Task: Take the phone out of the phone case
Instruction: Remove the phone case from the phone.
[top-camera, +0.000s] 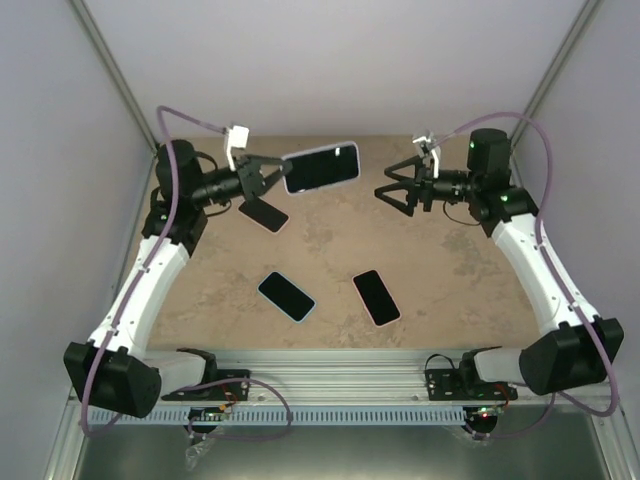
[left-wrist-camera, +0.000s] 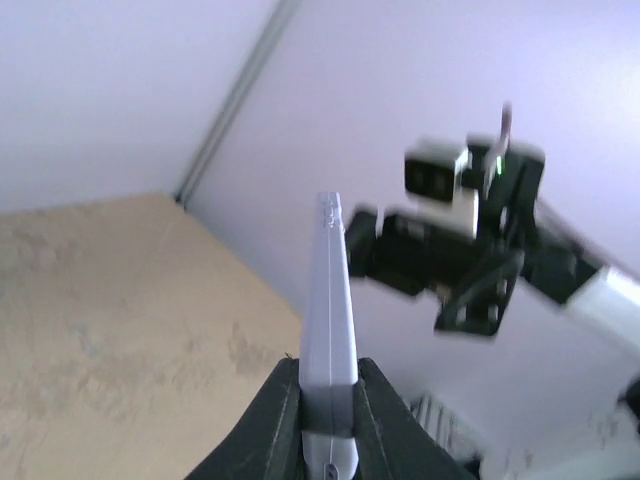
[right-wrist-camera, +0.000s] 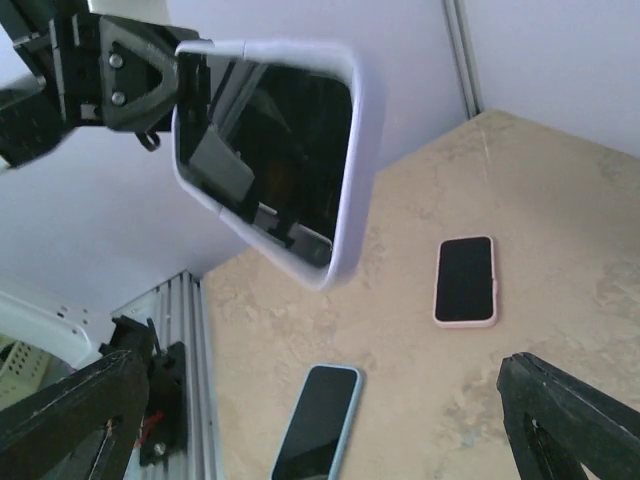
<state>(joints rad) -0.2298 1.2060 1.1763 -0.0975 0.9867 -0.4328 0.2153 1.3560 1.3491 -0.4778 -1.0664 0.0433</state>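
Lavender phone case (top-camera: 320, 167): held in the air, phone (right-wrist-camera: 270, 150) seated inside it, screen turned toward the right gripper.
Left gripper (top-camera: 278, 178): clamped on the case's short end.
Right gripper (top-camera: 392, 188): fingers spread wide, near the case's free end, not touching.
Table (top-camera: 450, 290): below the case, bearing a dark phone (top-camera: 263, 213), a blue-cased phone (top-camera: 286, 296) and a pink-cased phone (top-camera: 376, 297).

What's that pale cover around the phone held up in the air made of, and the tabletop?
The phone case looks like soft matte rubber or silicone, pale lavender: thick rounded rim, no glare. The tabletop seems matte, tan and mottled, perhaps stone-patterned laminate.
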